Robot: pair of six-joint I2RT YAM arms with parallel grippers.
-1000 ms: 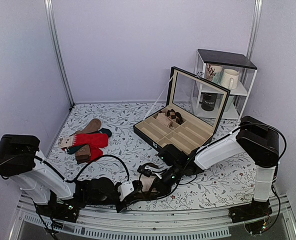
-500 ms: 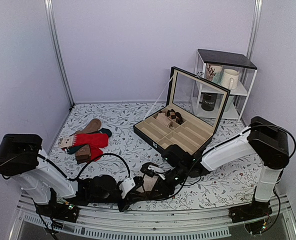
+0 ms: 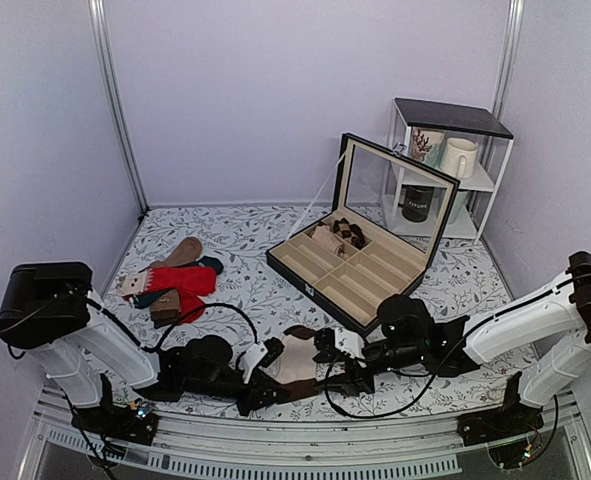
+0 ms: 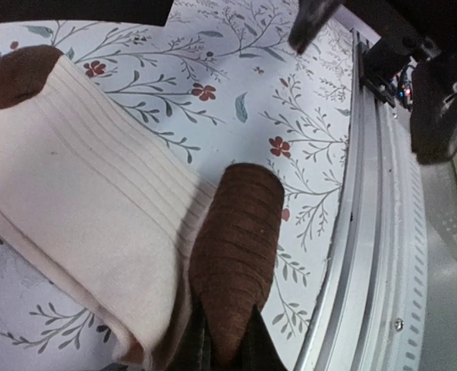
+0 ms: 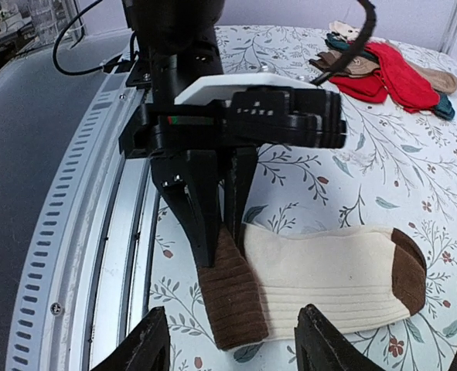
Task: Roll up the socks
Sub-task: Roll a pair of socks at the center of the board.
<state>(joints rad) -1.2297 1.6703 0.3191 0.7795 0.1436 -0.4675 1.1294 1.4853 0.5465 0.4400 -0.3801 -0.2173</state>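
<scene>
The cream socks (image 3: 297, 356) lie flat near the table's front edge, with a brown ribbed cuff and a dark brown toe. My left gripper (image 3: 272, 379) is shut on the brown cuff (image 4: 237, 247), which stands up between its fingers (image 4: 225, 344). The cream body (image 4: 81, 224) spreads to its left, and the toe (image 4: 15, 73) is at the far end. My right gripper (image 3: 335, 366) is open and empty, just right of the socks. In the right wrist view it (image 5: 240, 348) stands short of the cuff (image 5: 232, 297), facing the left gripper (image 5: 213, 193).
The metal rail (image 3: 305, 445) runs along the front edge, right beside the cuff. An open black compartment case (image 3: 360, 270) stands behind. Red and tan-teal socks (image 3: 175, 282) lie at the left. A white shelf with mugs (image 3: 445, 170) stands at the back right.
My right gripper has drawn back to the right, off the socks, and has risen higher. The left gripper still holds the cuff, and the socks now lie flatter.
</scene>
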